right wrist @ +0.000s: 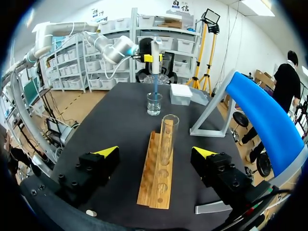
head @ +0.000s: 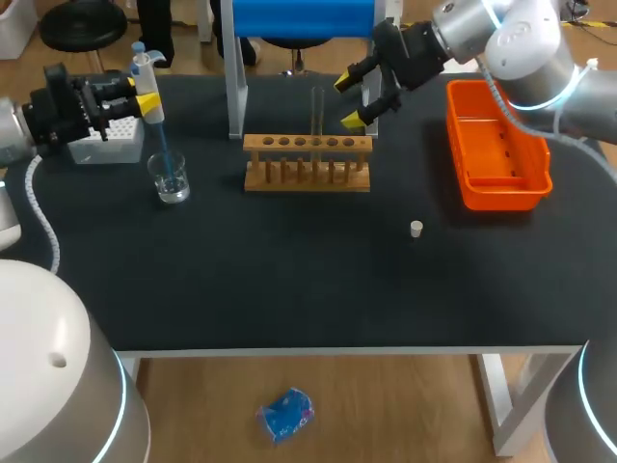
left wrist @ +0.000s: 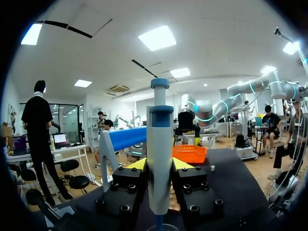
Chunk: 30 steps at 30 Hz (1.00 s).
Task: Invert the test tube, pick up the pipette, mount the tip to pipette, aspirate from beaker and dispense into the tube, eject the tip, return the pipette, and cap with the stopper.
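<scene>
Aspiration looked in hand — the left tool (head: 147, 96) pinched the pipette (head: 145, 72), its tip (head: 165, 154) down in the beaker (head: 171, 181) — and the next move called for carrying it to the test tube (head: 317, 116) upright in the rack (head: 307, 166), beside which the right tool (head: 349, 101) hung spread.

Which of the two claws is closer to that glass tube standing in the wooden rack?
Right. The right gripper hangs open with the tube just ahead of it. The left gripper holds the pipette over the beaker, beyond the rack's end.
</scene>
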Tool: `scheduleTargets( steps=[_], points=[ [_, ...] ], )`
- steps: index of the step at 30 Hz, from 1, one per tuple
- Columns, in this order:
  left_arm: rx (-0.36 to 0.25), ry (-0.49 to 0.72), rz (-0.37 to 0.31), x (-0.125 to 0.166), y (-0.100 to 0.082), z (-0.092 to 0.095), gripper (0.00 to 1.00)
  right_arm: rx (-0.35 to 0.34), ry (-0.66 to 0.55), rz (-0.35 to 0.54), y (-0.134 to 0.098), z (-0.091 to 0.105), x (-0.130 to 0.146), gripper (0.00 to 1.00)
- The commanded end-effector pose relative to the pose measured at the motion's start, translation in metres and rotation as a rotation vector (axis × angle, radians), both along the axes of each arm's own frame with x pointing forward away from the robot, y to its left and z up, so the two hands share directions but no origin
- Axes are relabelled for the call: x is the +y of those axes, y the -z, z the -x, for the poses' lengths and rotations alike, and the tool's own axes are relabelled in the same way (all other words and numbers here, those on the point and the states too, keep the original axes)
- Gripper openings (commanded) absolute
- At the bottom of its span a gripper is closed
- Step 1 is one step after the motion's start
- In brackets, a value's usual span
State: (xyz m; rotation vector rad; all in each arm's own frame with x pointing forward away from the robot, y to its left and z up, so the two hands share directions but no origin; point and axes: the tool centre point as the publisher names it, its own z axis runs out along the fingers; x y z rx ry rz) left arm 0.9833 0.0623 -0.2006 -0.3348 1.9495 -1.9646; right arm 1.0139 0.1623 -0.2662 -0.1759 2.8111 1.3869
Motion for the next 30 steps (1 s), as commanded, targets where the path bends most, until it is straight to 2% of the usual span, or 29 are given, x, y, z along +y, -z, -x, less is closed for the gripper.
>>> scheduleTargets(
  steps=[1,7,22,26,30],
  points=[
    [0.001,0.003,-0.012,0.0,-0.012,0.006,0.0,0.0,0.0,0.003,-0.001,0.0,0.0,1.0],
    [-0.012,0.012,-0.001,-0.002,-0.019,0.009,0.0,0.0,0.0,0.003,-0.001,0.0,0.0,1.0],
    [-0.014,0.012,-0.004,-0.001,-0.02,0.014,0.0,0.0,0.0,0.003,-0.001,0.0,0.0,1.0],
    [-0.012,0.004,-0.024,-0.003,-0.027,0.015,0.0,0.0,0.0,0.003,-0.001,0.0,0.0,1.0],
    [-0.012,0.0,-0.038,-0.005,-0.046,0.017,0.0,0.0,0.0,0.003,-0.001,0.0,0.0,1.0]
  ],
)
